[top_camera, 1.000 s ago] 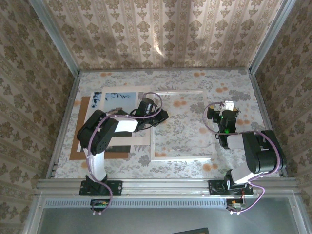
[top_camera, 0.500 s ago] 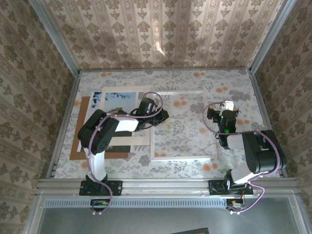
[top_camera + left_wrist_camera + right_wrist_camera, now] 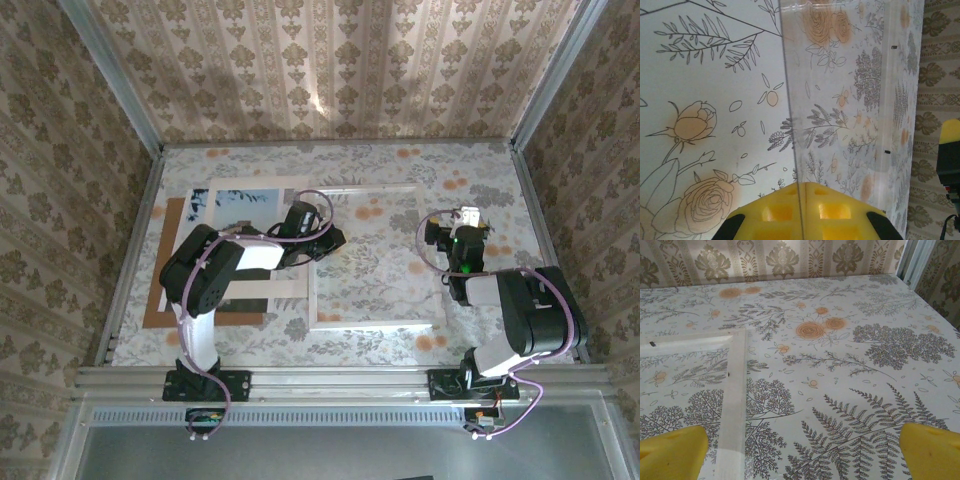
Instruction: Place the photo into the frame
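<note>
The frame (image 3: 375,323), a thin white rectangle with a clear pane, lies flat in the middle of the table. My left gripper (image 3: 330,240) sits at its left edge. In the left wrist view the yellow jaws (image 3: 801,200) are shut on the thin edge of the clear pane (image 3: 790,100), with the frame's far bar (image 3: 886,100) beyond. The photo (image 3: 238,199), blue sky showing, lies at the back left, partly under the left arm. My right gripper (image 3: 468,220) stands open just right of the frame, fingers wide apart (image 3: 802,460) above bare table beside the frame's bar (image 3: 735,390).
A white cardboard mat (image 3: 255,283) and a brown board (image 3: 165,300) lie under and around the photo at the left. Patterned walls close in the table on three sides. A metal rail (image 3: 330,378) runs along the near edge.
Hardly anything: the left gripper and the frame edge it holds have shifted only slightly. The right arm has stayed still.
</note>
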`<move>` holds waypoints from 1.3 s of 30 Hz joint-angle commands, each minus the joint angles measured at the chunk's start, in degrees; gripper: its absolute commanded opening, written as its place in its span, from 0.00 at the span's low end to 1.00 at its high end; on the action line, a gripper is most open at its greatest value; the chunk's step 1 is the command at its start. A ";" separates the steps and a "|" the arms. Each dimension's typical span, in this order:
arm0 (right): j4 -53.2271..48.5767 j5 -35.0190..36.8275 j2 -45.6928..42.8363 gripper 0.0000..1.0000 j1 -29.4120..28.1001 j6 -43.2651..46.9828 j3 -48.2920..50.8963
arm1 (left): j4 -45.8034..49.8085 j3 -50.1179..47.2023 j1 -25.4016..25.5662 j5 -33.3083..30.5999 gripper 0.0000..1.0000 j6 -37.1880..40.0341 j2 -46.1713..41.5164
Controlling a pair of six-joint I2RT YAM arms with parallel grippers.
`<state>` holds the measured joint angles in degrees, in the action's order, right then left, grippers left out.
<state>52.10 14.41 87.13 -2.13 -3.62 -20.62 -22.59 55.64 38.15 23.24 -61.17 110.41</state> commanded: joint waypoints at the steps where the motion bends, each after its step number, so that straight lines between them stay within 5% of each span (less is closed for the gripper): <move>1: -0.42 0.59 0.50 1.00 -0.24 -0.77 -1.27 | 1.26 -0.09 -0.36 0.04 0.00 1.79 -1.43; 39: -0.42 0.70 0.49 1.00 -0.24 -0.78 -1.26 | 4.94 0.66 -1.50 2.07 0.00 3.18 -1.47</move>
<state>52.10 14.41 87.13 -2.13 -3.62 -20.62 -19.25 55.64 36.56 24.16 -58.67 110.08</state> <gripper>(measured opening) 0.999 0.068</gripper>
